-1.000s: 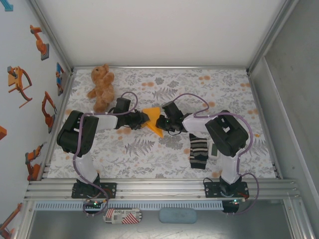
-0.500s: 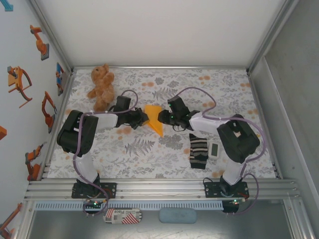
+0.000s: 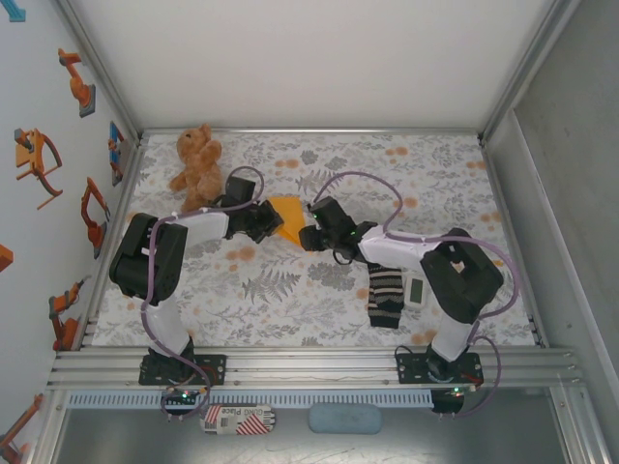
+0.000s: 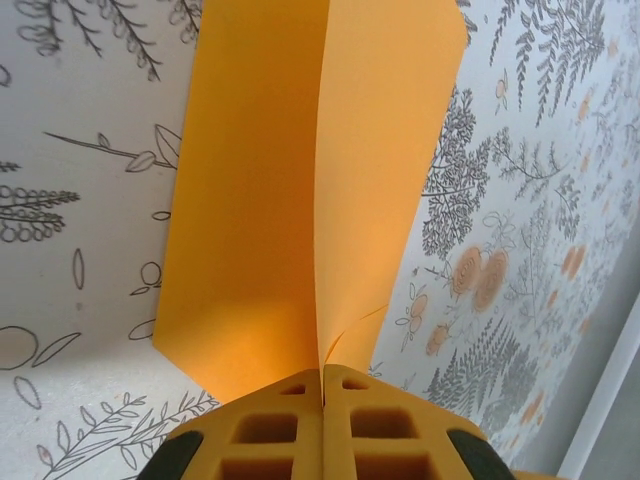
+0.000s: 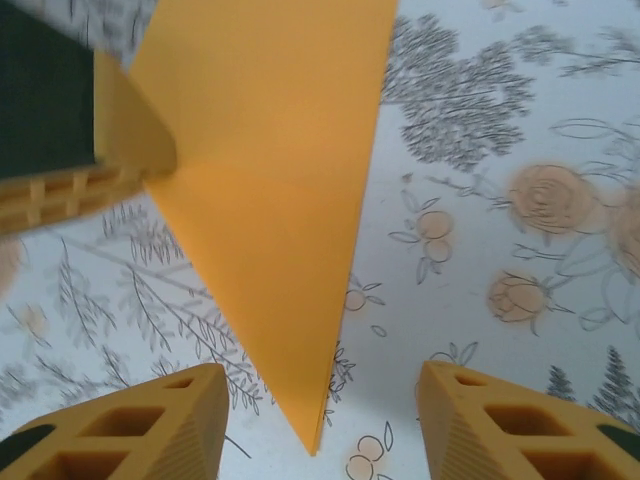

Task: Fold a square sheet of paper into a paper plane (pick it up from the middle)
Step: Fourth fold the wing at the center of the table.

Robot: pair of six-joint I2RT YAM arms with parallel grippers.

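Teddy bear (image 3: 196, 166) at far left of floral table (image 3: 290, 300). Left gripper (image 3: 268, 223) pinched tight on paper plane (image 3: 288, 217), crease between fingers (image 4: 270, 430). Plane mid-table, pointed tip toward right gripper (image 3: 308, 232); jaws spread, straddling tip, apart from it. Striped sock (image 3: 386, 295), white device (image 3: 416, 290) further right.

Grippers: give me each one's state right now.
Left gripper: shut on the paper plane.
Right gripper: open, holding nothing.
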